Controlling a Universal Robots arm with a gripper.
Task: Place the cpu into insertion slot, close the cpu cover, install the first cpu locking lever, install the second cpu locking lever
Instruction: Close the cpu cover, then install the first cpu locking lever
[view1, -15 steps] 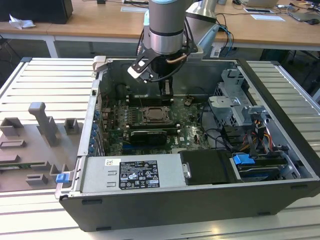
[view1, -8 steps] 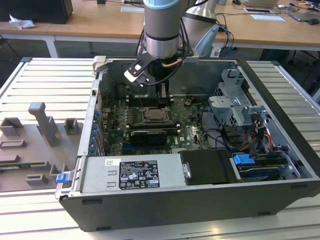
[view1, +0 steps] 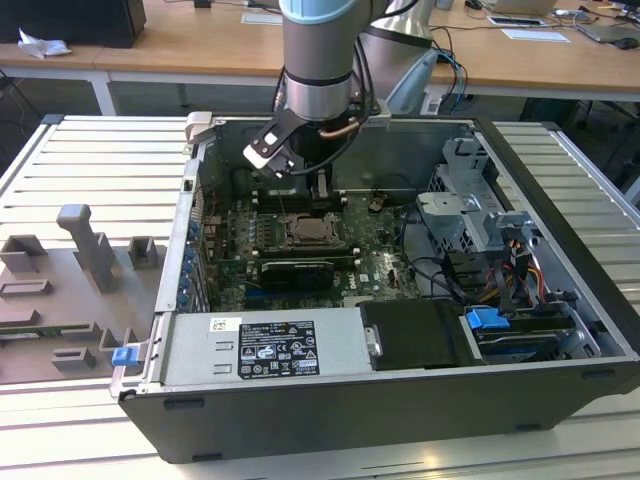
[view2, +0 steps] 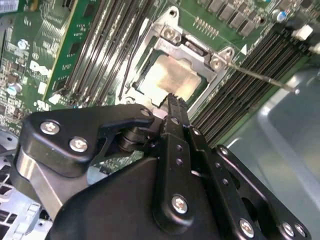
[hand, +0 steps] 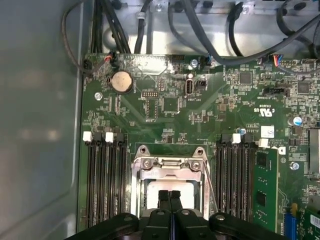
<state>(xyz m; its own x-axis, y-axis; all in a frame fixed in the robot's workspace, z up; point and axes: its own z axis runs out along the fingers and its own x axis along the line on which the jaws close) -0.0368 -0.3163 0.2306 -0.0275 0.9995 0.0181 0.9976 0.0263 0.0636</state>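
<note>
My pincer (hand: 170, 195) is pinched shut on nothing, its tips just over the cpu (view2: 172, 75), which sits in the insertion slot (hand: 142, 161) with the cpu cover (hand: 170, 172) flat around it. One locking lever (view2: 260, 76) juts free. I judge the levers are the work in hand, best done by pushing that thin rod squarely, clear of the chip's face.

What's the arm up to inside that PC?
The Universal Robots arm is reaching into an open computer case. Its pincer is shut and empty, with its tip over the cpu. The cpu sits under the lowered cpu cover. One locking lever sticks out across the memory slots and looks unlatched.
</note>
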